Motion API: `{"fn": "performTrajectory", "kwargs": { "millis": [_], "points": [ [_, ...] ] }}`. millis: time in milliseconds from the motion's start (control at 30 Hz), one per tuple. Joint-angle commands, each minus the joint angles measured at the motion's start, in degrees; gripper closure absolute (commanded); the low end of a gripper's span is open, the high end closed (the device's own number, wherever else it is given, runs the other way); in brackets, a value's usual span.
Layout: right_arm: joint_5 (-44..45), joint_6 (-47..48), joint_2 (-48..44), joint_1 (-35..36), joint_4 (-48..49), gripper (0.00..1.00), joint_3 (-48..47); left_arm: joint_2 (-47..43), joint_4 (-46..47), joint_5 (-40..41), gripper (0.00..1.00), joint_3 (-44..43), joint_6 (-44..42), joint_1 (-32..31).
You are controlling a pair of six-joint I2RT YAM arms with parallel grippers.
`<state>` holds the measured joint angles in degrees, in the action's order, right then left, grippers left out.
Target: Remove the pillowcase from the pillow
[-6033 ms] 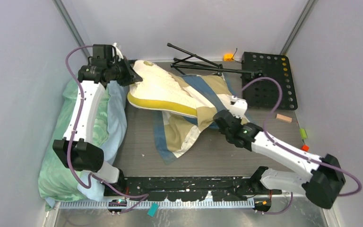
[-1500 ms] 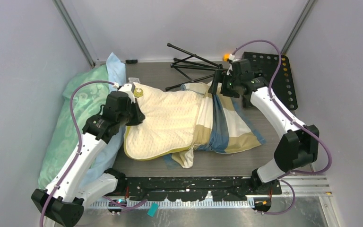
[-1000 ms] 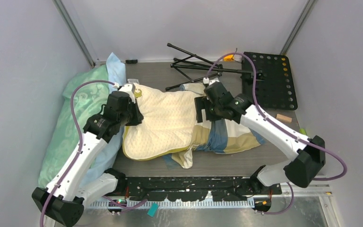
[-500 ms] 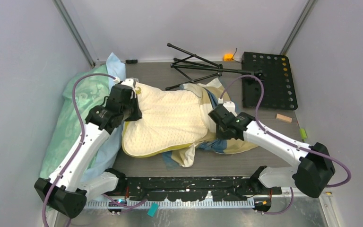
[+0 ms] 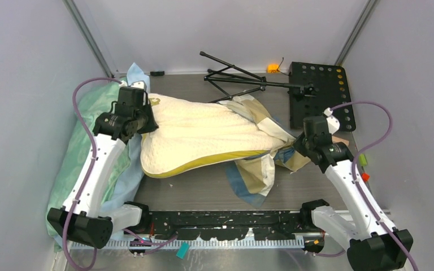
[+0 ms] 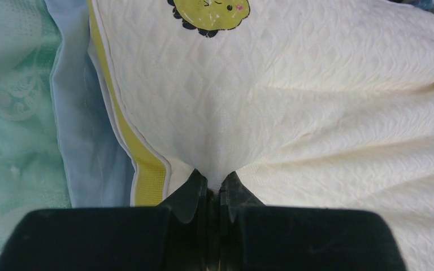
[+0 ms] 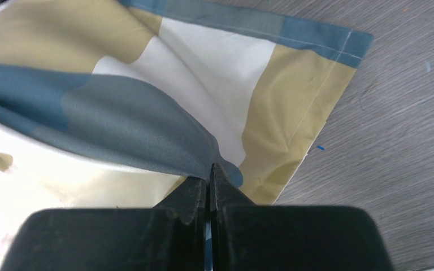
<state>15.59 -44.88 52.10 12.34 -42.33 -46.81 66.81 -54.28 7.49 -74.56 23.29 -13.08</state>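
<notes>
The pillow (image 5: 203, 135) lies across the middle of the bench (image 5: 203, 189). It is cream-yellow with little dots and has a yellow-green edge along its near side. Most of it is bare. Only its right end is tucked in the pillowcase (image 5: 257, 172), which is bunched up there in blue, tan and white folds. Part of the pillowcase spreads on the bench just in front of the pillow.

The left fingers (image 6: 203, 192) are pinched tight on the left end of the pillow. A small fold of the cream cloth is squeezed between them, close beside the yellow edge. A yellow chick (image 6: 209, 11) is printed on the pillow a bit past them.

The right fingers (image 7: 202, 189) are closed tight on a blue fold of the pillowcase, over at the right side of the bench. The cloth is pulled into a point where they hold it.

A green pillow (image 5: 87, 158) with a light blue cloth (image 5: 133, 169) lies along the left side, right beside the cream pillow's left end. A black stand (image 5: 237, 79) lies flat at the far side. A black plate (image 5: 322, 96) with round holes sits in the far right corner.
</notes>
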Motion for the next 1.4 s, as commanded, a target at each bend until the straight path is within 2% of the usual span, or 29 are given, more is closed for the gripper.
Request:
{"fn": "performTrajectory", "kwargs": {
  "millis": [0,200,367,533,700,800,933,1000,1067,1167,1200,1367],
  "points": [
    [13.95,-0.94,-0.75,-6.28,-4.95,1.0,-4.59,-1.33,-0.08,13.33,1.0,-7.86,-1.18,3.33],
    [17.71,-0.64,-0.71,-7.35,-4.58,1.0,-9.4,-0.77,1.7,11.15,1.0,-6.88,2.72,3.33],
    [31.13,-4.58,-0.34,-7.82,-11.41,1.0,-13.49,1.99,-3.75,15.83,1.0,-10.89,2.51,5.3],
    [38.75,-2.02,-2.6,-8.45,-10.59,1.0,-13.61,1.03,-1.26,16.46,1.0,-11.18,2.45,9.72],
    [40.39,-3.48,-4.0,-8.47,-12.27,1.0,-15.68,5.03,-3.63,16.57,1.0,-17.87,5.74,10.67],
    [37.95,-3.09,-5.15,-8.47,-11.23,1.0,-15.62,5.26,-1.31,11.82,1.0,-17.04,7.15,10.78],
    [34.67,-1.08,-5.11,-8.45,-9.03,1.0,-17.2,6.75,4.46,-1.98,1.0,-13.8,4.89,9.15],
    [29.48,2.96,-5.27,-8.46,-5.28,1.0,-17.07,8.93,3.62,-0.88,1.0,-14.56,2.37,4.95],
    [19.11,7.44,-5.09,-8.44,-0.94,0.99,-16.25,10.71,2.87,1.32,0.99,-15.23,0.49,0.36],
    [3.2,10.2,-1.8,-8.43,0.57,0.91,-15.71,11.92,4.01,1.02,0.92,-14.45,0.05,-4.54],
    [-1.71,10.58,-0.53,-8.42,0.5,0.93,-15.57,12.03,4.8,0.63,0.92,-13.83,0.13,-5.48],
    [-9.42,10.61,3.07,-8.43,1.76,0.96,-14.83,11.6,7.06,0.25,0.97,-12.77,1.37,-7.0]
  ]
}}
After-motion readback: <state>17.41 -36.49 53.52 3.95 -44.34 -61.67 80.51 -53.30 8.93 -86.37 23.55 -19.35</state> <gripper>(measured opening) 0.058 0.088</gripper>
